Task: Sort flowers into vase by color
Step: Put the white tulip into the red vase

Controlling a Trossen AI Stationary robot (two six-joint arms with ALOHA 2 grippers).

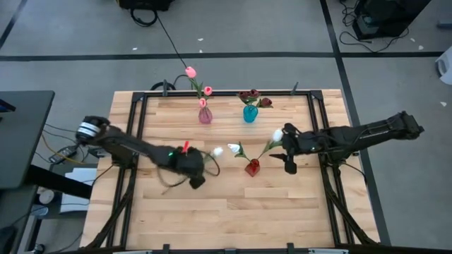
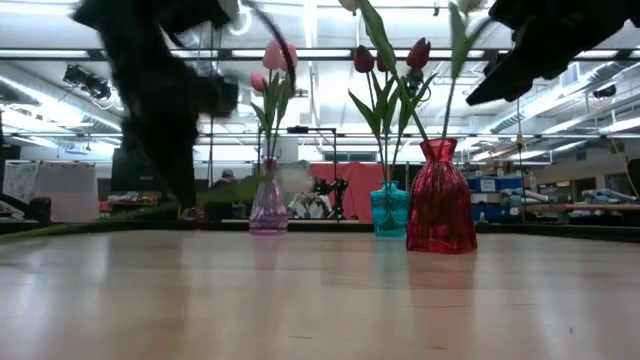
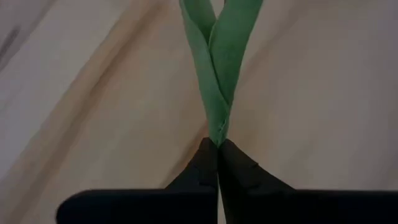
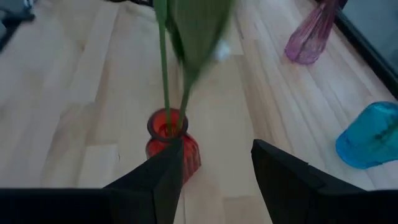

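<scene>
My left gripper (image 1: 195, 176) is shut on a white flower (image 1: 217, 151) at the table's middle left. Its green stem curves from the head back to the fingers, and a tail end (image 1: 169, 185) trails toward the left. The red vase (image 1: 252, 167) at mid-table holds two white flowers (image 1: 233, 147) by their stems. The pink vase (image 1: 205, 115) holds pink flowers and the teal vase (image 1: 251, 113) holds dark red ones. My right gripper (image 1: 287, 159) hovers open just right of the red vase (image 4: 172, 142), touching nothing. My left gripper pinches the white flower between its two fingertips (image 3: 208, 163), at the spot where two green leaves (image 3: 217, 134) join the stem. The fingers come steeply from above. The leaves run straight away from the fingertips. In the low view the stem (image 2: 130, 212) shows blurred, a little above the tabletop.
The pink and teal vases stand close together near the table's far edge. Black frame rails (image 1: 134, 127) run along the table's left and right sides. Bare wood (image 1: 233, 219) lies between the vases and the near edge.
</scene>
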